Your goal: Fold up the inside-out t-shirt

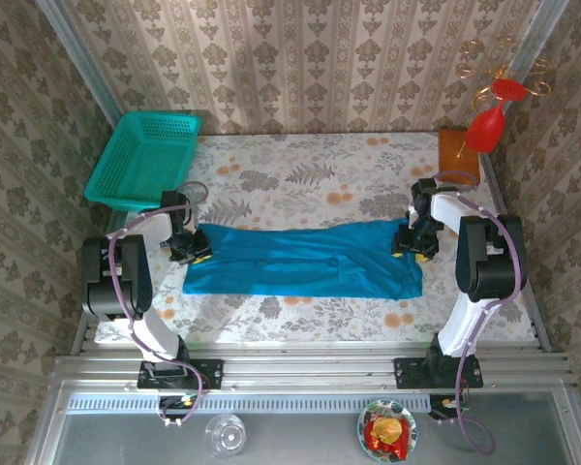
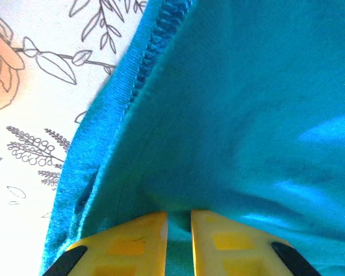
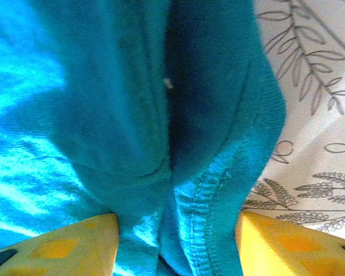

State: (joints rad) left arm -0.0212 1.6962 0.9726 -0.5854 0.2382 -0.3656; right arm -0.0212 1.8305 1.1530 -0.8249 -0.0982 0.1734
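So the inside-out t-shirt [image 1: 305, 260] is lying flat across the middle of the table [image 1: 300, 174], and it looks to me like it's already narrowed into a long band, so I'd guess the lengthwise fold is in. No crosswise fold yet: the two ends are as far apart as they can get. I'd call it roughly halfway, with bringing one end over the other left to do.

Its long axis runs left to right, parallel to the near edge. I honestly can't tell which end is the collar and which is the hem. Both wrist cams show a stitched edge, that's it.

The left gripper [image 1: 196, 250] is at the left end, fingers [image 2: 132, 244] nearly pressed together with a thin bit of blue cloth pinched between them. The right gripper [image 1: 412, 242] is at the right end, jaws standing wide with a bunched fold between them; can't tell if it's actually clamping.

A teal mesh basket [image 1: 140, 160] sits at the far left corner, well apart.
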